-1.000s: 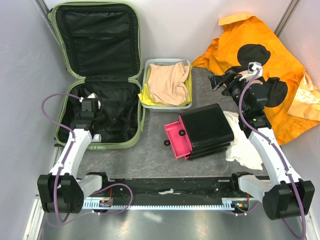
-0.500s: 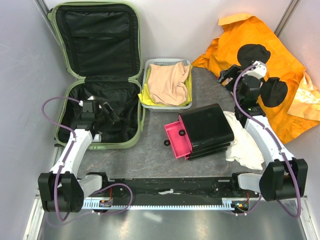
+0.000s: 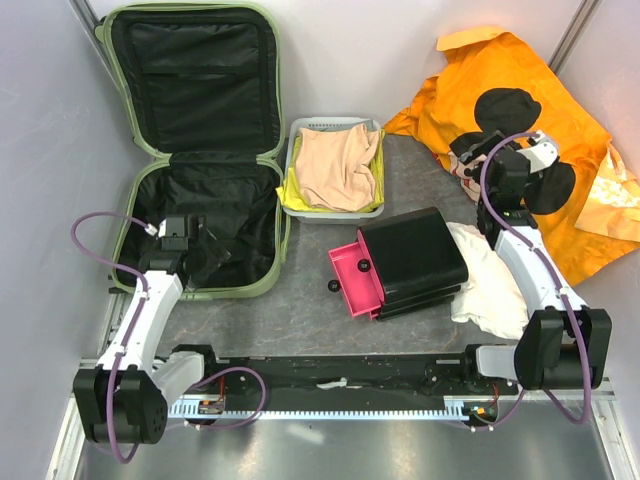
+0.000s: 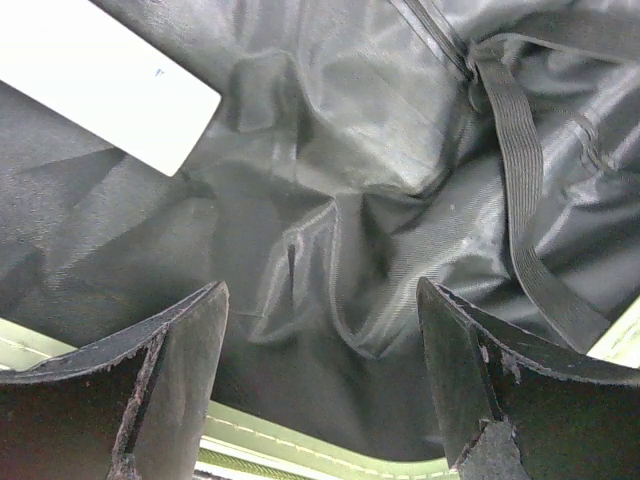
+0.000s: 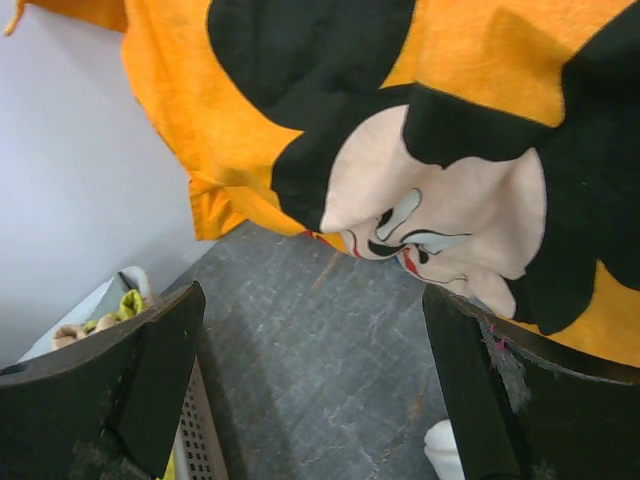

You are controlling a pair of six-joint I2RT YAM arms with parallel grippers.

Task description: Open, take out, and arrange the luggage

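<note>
Overhead: the luggage (image 3: 195, 95) lies open at far left, lid toward the far wall, black lining bare. The left gripper (image 3: 205, 260), clamped a second ago inside the near half, has spread and drawn back toward the near rim, holding nothing; that half looks emptied. The right gripper (image 3: 470, 155), spread wide, has swung toward the orange cloth (image 3: 540, 90) at far right. Left wrist: slack lining, a strap (image 4: 520, 200), a white tag (image 4: 100, 80), no legible text. Right wrist: a cartoon mouse face (image 5: 440, 220) printed on the cloth; no brand readable.
</note>
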